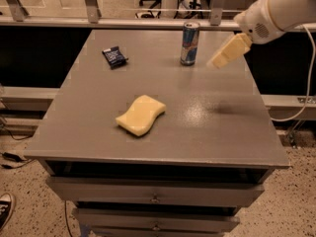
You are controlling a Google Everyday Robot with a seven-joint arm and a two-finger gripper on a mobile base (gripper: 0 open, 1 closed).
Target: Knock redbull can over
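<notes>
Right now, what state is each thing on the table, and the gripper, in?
redbull can: upright, at the far side of the table.
gripper: in the air just right of the can, apart from it.
sponge: lying flat, mid-table.
snack packet: lying flat, far left.

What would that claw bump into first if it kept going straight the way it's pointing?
Probably the table top, just beside the redbull can. The claw hangs near the can, slanting down toward its base. Depth is unclear, so it might clip the can instead.
</notes>
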